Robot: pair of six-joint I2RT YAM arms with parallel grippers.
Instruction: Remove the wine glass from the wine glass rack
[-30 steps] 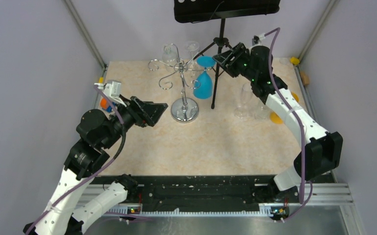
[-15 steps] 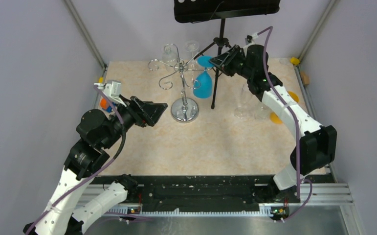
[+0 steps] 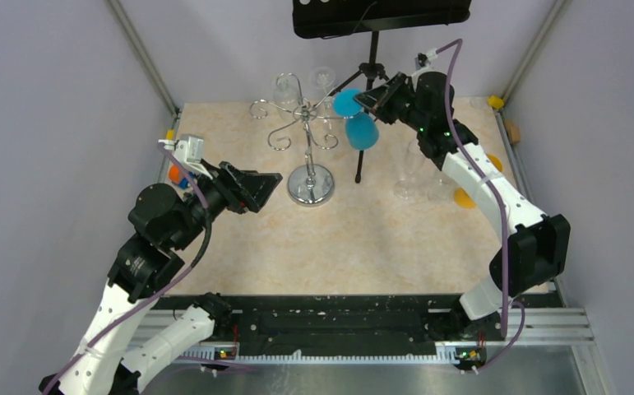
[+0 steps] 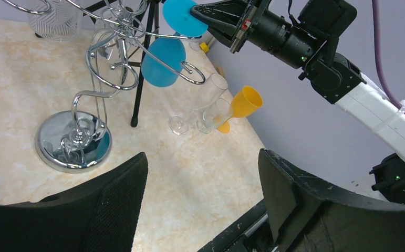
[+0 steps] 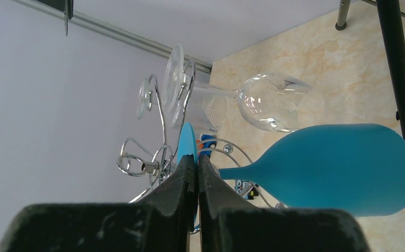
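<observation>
The right gripper (image 5: 196,176) is clenching the thin foot of the blue wine glass (image 5: 347,168), its jaws pressed flat on the edge of that disc. The glass is hanging bowl-down and tilted at the outer end of a wire arm on the right side of the wine glass rack (image 3: 311,185). The black tripod stand (image 3: 361,156) is standing just beside the bowl. Whether the stem is already clear of the curled hook cannot be told from these views. The left gripper (image 3: 252,188) is hovering released near the rack's round base, touching nothing.

The step in hand appears to be drawing the glass out of its hook. To do it well, the right arm should be moving the foot outward along the line of the wire slot, slowly and without twisting. The pinch on the foot's edge is slim, and the bowl hanging below could be levering the glass round in the jaws. The path should be skirting the tripod leg and the clear glass (image 5: 273,102) hanging on a neighbouring arm. A snagged stem could be dragging the rack over. Once free, the glass should be heading for bare bench (image 3: 338,247).
</observation>
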